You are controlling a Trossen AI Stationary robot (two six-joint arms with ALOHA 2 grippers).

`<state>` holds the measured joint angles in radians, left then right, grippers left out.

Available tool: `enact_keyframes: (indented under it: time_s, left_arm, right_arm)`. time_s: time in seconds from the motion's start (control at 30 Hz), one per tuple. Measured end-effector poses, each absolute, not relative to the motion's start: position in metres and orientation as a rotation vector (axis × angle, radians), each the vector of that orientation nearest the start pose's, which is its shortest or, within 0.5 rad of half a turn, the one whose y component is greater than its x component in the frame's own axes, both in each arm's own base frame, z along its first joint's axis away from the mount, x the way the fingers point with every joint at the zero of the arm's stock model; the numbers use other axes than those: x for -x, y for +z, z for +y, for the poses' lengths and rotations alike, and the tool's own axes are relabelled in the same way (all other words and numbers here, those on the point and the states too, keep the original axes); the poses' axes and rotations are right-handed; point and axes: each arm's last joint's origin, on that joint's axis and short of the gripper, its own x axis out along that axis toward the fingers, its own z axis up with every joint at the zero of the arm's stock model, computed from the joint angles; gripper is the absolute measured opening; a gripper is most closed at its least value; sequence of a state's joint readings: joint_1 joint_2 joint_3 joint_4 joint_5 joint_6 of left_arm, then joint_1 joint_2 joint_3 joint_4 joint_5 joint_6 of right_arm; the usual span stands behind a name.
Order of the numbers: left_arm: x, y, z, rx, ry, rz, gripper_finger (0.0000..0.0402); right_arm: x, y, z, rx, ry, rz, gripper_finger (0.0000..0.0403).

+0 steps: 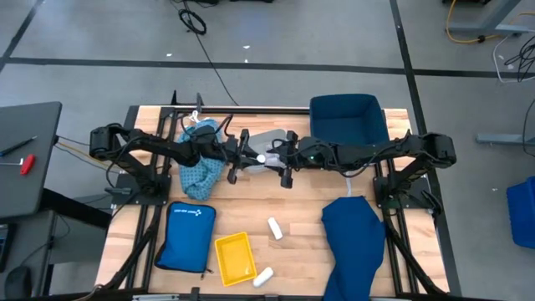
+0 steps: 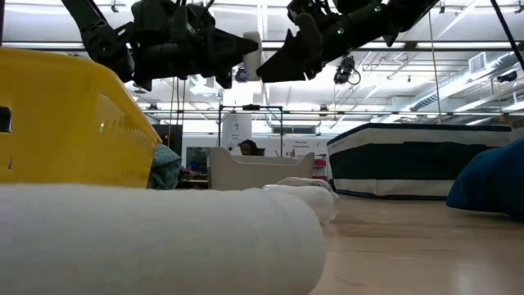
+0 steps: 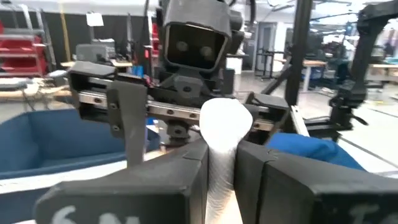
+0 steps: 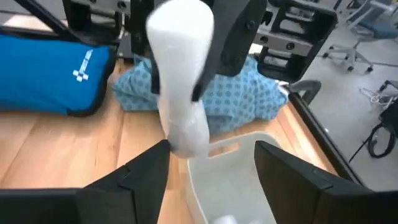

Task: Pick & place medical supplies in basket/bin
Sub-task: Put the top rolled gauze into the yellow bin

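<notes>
One white roll (image 1: 262, 158) sits clamped in the left pincer (image 1: 255, 157); right pincer (image 1: 276, 159) gapes empty; no writing legible.

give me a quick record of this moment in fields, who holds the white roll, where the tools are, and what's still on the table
held item: white roll, in mid-air over the table's middle
left tool: shut on the white roll
right tool: open, facing the roll
loose rolls: two on the wood near the yellow tray
cloths: light blue patterned cloth at left, navy cloth at right
</notes>
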<state>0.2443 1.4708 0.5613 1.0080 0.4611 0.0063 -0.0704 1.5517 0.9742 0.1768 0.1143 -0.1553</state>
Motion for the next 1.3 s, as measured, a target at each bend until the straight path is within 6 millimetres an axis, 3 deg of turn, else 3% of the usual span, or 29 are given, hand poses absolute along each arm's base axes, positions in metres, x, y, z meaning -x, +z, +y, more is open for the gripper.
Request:
enact_keyframes:
  time_s: [0.37, 0.57, 0.73, 0.93, 1.3]
  left_arm:
    - [-0.273, 0.209, 0.041, 0.091, -0.757, 0.038, 0.0047]
    - [-0.273, 0.201, 0.016, 0.151, -0.897, 0.126, 0.0047]
    - [-0.272, 0.188, -0.008, 0.159, -0.931, 0.235, 0.0047]
    - [-0.268, 0.17, -0.033, 0.104, -0.848, 0.4, 0.0047]
    - [-0.263, 0.167, -0.082, -0.003, -0.794, 0.583, 0.0047]
  right_arm:
    - [-0.333, 0.231, -0.02, 0.121, 0.044, 0.576, 0.0214]
    - [-0.332, 0.229, -0.015, 0.116, 0.074, 0.605, 0.0203]
    - [-0.331, 0.227, -0.014, 0.105, 0.068, 0.627, 0.0199]
    - [-0.329, 0.225, -0.015, 0.086, 0.047, 0.648, 0.0199]
    - [-0.329, 0.225, -0.015, 0.079, 0.019, 0.656, 0.0199]
